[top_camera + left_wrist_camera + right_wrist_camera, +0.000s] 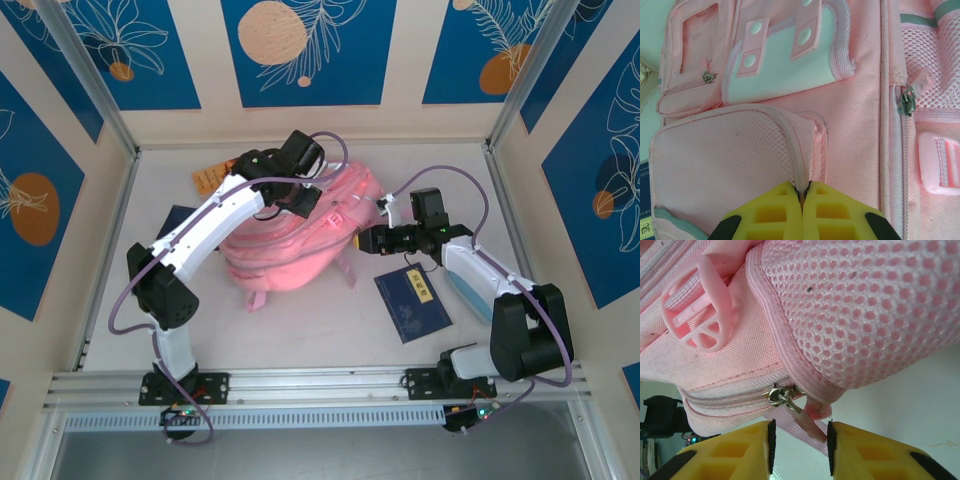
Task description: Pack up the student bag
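Desk [300, 340], pale, walled in by blue-and-cream panels.

Far left, at the back: small orange packet [205, 178], flat on the desk. Just in front of it, a dark blue book [180, 220], partly under the left arm.

Left hand [300, 200] [802, 192] is over the back end of the student bag [290, 255] [855, 125]. Yellow pads [775, 215] are pressed together, pinching the pink trim of a mesh pocket [725, 165].

The student bag lies flat at desk centre, between the two arms, pockets facing up. The left wrist view shows a white-and-pink snap pocket [785, 55] and a zip puller [908, 100].

Right hand [372, 240] [800, 440] is at the bag's right edge. Pads [725, 455] are narrowly parted, with a pink pull strap [800, 422] hanging between them from a metal zip slider [777, 394]. The strap touches one pad and is not visibly clamped. Pink plastic buckle [697, 310] above, mesh panel [865, 305] beside it.

Right of the bag: blue booklet [413, 303], flat and apart from the bag.
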